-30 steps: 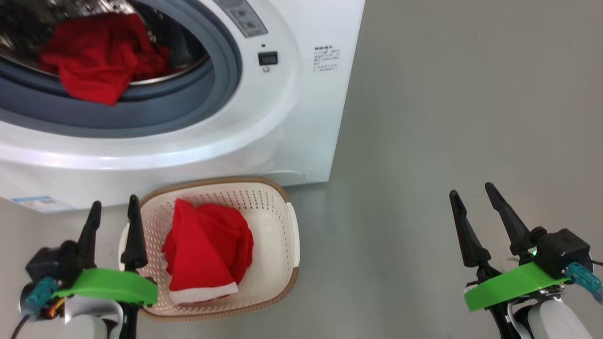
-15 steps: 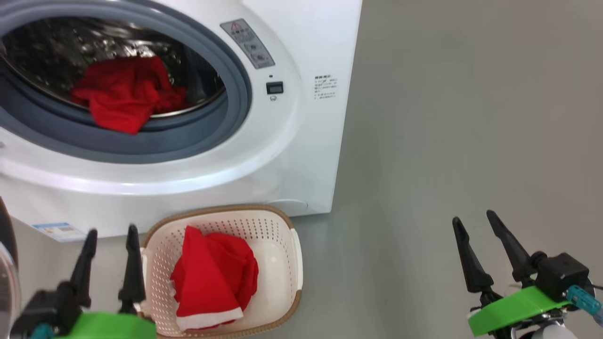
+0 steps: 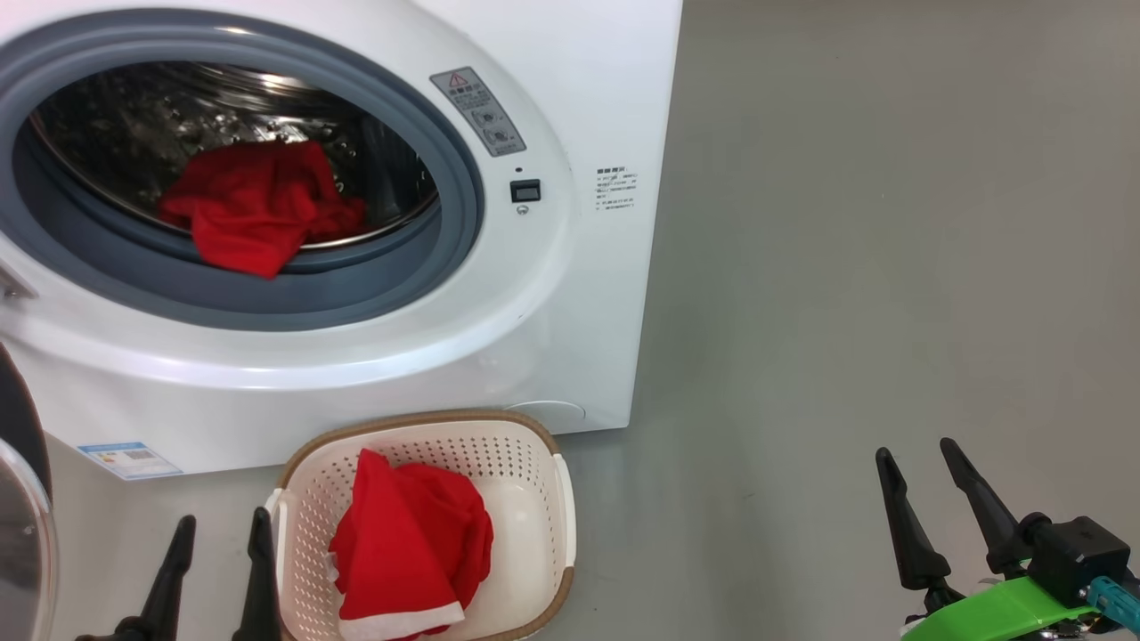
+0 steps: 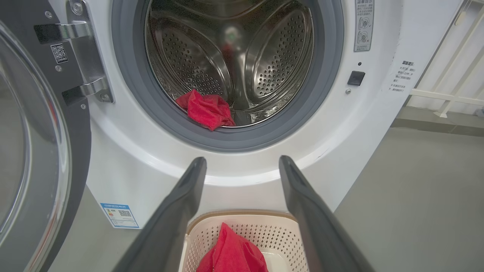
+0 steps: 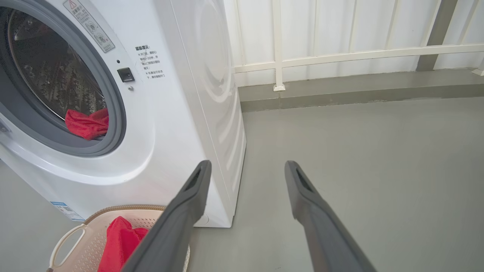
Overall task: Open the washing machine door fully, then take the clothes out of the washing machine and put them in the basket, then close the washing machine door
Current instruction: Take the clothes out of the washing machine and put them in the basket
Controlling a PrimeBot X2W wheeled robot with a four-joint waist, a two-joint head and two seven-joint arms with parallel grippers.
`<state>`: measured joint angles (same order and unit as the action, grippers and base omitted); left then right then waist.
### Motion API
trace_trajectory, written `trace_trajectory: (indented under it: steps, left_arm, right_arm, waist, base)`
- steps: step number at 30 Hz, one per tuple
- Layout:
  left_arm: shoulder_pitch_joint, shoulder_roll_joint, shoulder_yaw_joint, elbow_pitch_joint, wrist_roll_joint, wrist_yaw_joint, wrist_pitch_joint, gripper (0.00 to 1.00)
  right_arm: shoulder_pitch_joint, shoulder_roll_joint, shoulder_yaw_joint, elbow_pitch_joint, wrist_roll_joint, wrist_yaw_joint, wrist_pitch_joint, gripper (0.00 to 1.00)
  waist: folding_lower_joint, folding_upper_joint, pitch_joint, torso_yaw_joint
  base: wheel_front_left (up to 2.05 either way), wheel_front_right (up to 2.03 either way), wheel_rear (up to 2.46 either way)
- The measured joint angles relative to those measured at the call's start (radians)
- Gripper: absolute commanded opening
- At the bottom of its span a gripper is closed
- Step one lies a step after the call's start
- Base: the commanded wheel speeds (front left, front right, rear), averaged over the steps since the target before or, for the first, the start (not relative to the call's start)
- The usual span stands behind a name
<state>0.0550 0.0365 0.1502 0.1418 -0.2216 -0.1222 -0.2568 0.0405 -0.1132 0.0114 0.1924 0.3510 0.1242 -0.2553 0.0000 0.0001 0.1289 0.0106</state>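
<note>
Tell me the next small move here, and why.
Probably reach the open, empty left gripper forward into the steel drum of the white front-loading washing machine, toward the crumpled red fabric garment lying at its grey rubber lip. The glossy black-rimmed round door stands swung open, and one red garment with white trim already lies in the cream perforated plastic basket.

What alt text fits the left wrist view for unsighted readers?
A red garment lies in the mouth of the washing machine, the door swung open at left. Below, framed by the open left tool, the basket holds a second red garment.
</note>
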Motion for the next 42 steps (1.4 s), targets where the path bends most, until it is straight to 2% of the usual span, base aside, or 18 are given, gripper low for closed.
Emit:
trace_trajectory:
  steps: [17, 29, 35, 42]
  left_arm:
    - [-0.030, 0.002, -0.054, 0.027, 0.019, 0.011, 0.000, 1.00]
    - [-0.403, 0.006, -0.047, 0.204, 0.142, 0.020, 0.000, 1.00]
    - [-0.567, 0.044, -0.025, 0.303, 0.176, 0.043, 0.000, 1.00]
    - [-0.751, 0.118, -0.024, 0.458, 0.226, 0.079, 0.000, 1.00]
  right_arm:
    - [-0.002, 0.012, -0.001, -0.005, 0.000, 0.000, 0.000, 1.00]
    - [-0.097, 0.024, 0.001, -0.027, 0.000, 0.000, 0.000, 1.00]
    - [-0.144, 0.030, 0.006, -0.031, 0.000, 0.000, 0.000, 1.00]
    - [-0.193, 0.036, 0.017, -0.033, 0.000, 0.000, 0.000, 1.00]
  waist:
    - [0.0000, 0.0000, 0.027, 0.009]
    - [0.0000, 0.0000, 0.167, 0.005]
    - [0.0000, 0.0000, 0.238, -0.008]
    - [0.0000, 0.0000, 0.321, -0.041]
  base:
    - [0.00, 0.00, 0.00]
    - [0.00, 0.00, 0.00]
    - [0.00, 0.00, 0.00]
    - [0.00, 0.00, 0.00]
